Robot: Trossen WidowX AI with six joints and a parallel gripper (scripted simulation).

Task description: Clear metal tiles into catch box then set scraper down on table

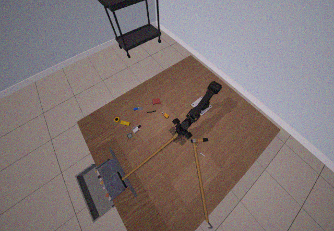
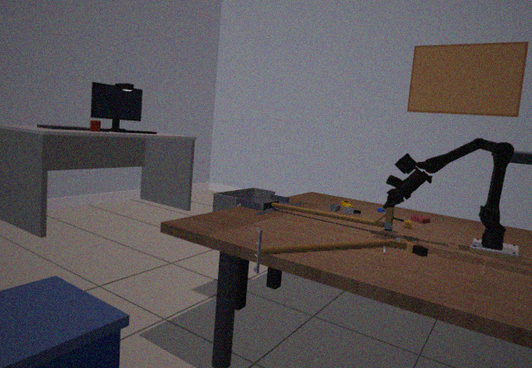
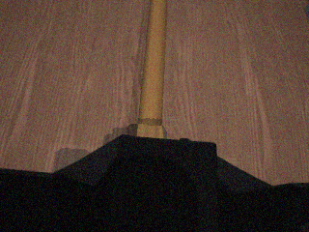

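Observation:
My gripper [image 1: 178, 133] [image 2: 388, 206] is shut on the grip of the long scraper [image 1: 151, 156] [image 2: 322, 213] [image 3: 154, 63]. The tan handle runs from the fingers to a black blade [image 1: 121, 179], which is over the near part of the steel bench plate [image 1: 109, 173]. Several small white, orange and dark tiles [image 1: 101, 182] form a row along the plate's far edge, beside the grey catch box [image 1: 86, 197] [image 2: 225, 203]. I cannot tell whether they are on that edge or inside the box. No tile shows on the plate's visible middle. The fingertips are hidden in the wrist view.
A second long-handled tool [image 1: 200, 180] [image 2: 326, 247] lies to one side, its hooked end past the table edge. A small screw [image 1: 202, 154] lies near it. On the other side are a red block [image 1: 156, 101], a yellow tool [image 1: 165, 114] and a yellow piece [image 1: 124, 122].

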